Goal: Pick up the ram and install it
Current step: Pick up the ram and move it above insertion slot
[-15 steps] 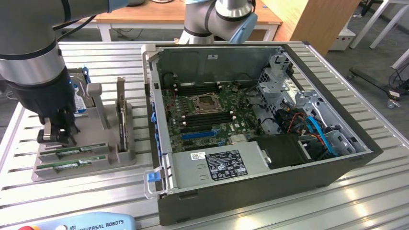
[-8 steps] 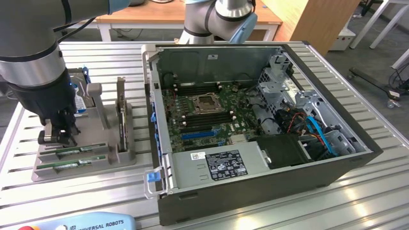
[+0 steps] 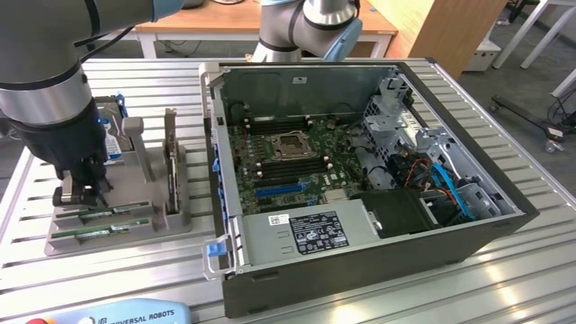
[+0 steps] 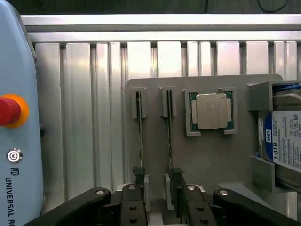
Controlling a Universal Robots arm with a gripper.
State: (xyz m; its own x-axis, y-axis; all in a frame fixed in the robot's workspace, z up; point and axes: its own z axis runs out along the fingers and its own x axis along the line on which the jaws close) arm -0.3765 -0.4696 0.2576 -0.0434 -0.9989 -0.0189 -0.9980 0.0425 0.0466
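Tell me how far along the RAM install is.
Done: nothing yet. Both RAM sticks stand on edge in the grey holder, and the memory slots on the motherboard in the open PC case look empty. In hand: the open gripper hangs right over the sticks, holding nothing. Left: picking up a stick and seating it.

The open jaws hang just above a grey holder on the bench. Two upright ram sticks stand just below them, a narrow gap between. Processor and hard drive crowd one side; bare slats lie free toward the teach pendant on the other.
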